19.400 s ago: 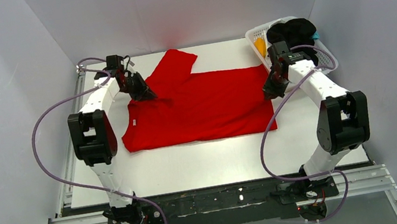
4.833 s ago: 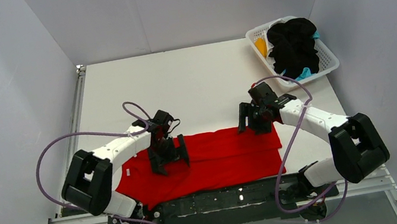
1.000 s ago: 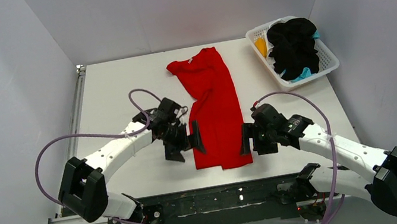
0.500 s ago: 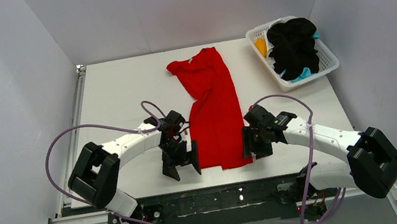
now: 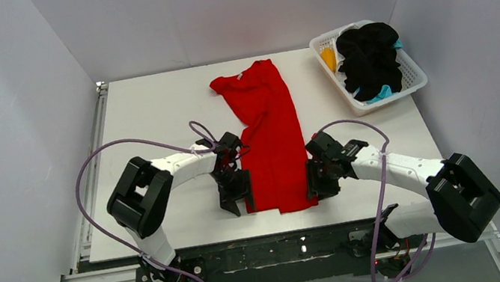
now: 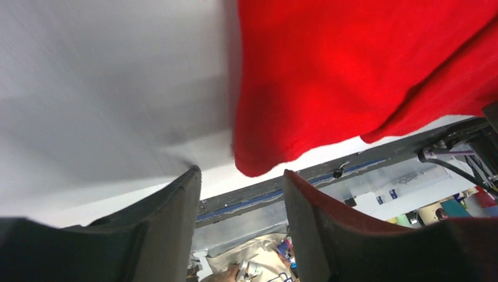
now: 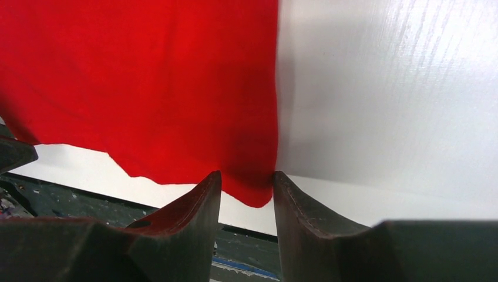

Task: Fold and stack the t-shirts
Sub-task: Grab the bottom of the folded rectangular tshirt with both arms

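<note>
The red t-shirt (image 5: 271, 138) lies on the white worktop (image 5: 151, 111) as a long narrow strip. It runs from the upper middle of the top view, where its collar end is, down to the lower middle, near the front edge. The left gripper (image 5: 237, 202) is at the lower left corner of this strip, and the right gripper (image 5: 315, 185) is at the lower right corner. In the left wrist view the left gripper (image 6: 241, 173) has its jaws apart. The rounded corner of the red t-shirt (image 6: 352, 70) lies just above the gap and nothing is clamped. In the right wrist view the right gripper (image 7: 244, 173) has a narrower gap. The corner of the red t-shirt (image 7: 147, 76) hangs between the two fingertips, but I cannot tell if they already pinch it. In the upper right of the top view a white basket (image 5: 323, 44) holds a black t-shirt (image 5: 368, 54) on top, with an orange-yellow t-shirt (image 5: 328, 58) and a teal t-shirt (image 5: 380, 94) partly visible beside and under it.
</note>
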Available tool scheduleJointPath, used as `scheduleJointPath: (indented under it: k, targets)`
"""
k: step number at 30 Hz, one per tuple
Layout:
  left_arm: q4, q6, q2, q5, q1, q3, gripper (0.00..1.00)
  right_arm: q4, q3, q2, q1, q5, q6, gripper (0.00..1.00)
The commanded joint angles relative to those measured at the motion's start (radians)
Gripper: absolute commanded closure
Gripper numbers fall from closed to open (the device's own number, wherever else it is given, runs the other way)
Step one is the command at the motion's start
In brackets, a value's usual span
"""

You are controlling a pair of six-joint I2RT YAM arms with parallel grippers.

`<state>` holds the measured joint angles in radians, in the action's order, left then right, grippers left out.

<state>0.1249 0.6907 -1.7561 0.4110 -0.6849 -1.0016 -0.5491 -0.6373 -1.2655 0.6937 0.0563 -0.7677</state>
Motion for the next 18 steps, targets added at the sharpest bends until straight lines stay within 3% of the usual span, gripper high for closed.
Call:
scheduleJointPath:
  k: [1, 13, 15, 16, 18]
  targets:
    - [0.117, 0.019, -0.048, -0.03, -0.012, -0.015, 0.51, 0.025, 0.007, -0.004, -0.005, 0.014, -0.008, 0.55]
    - [0.175, 0.022, -0.102, -0.092, -0.043, -0.079, 0.78, 0.047, -0.01, -0.061, -0.007, 0.054, 0.017, 0.69]
    - [0.187, 0.019, -0.115, -0.089, -0.043, -0.094, 0.89, 0.047, -0.009, -0.058, -0.007, 0.056, 0.021, 0.72]
    - [0.195, 0.017, -0.115, -0.092, -0.044, -0.098, 1.0, 0.046, -0.009, -0.055, -0.006, 0.057, 0.021, 0.74]
    - [0.197, 0.013, -0.095, -0.101, -0.046, -0.091, 1.0, 0.049, -0.005, -0.038, -0.006, 0.058, 0.024, 0.8]
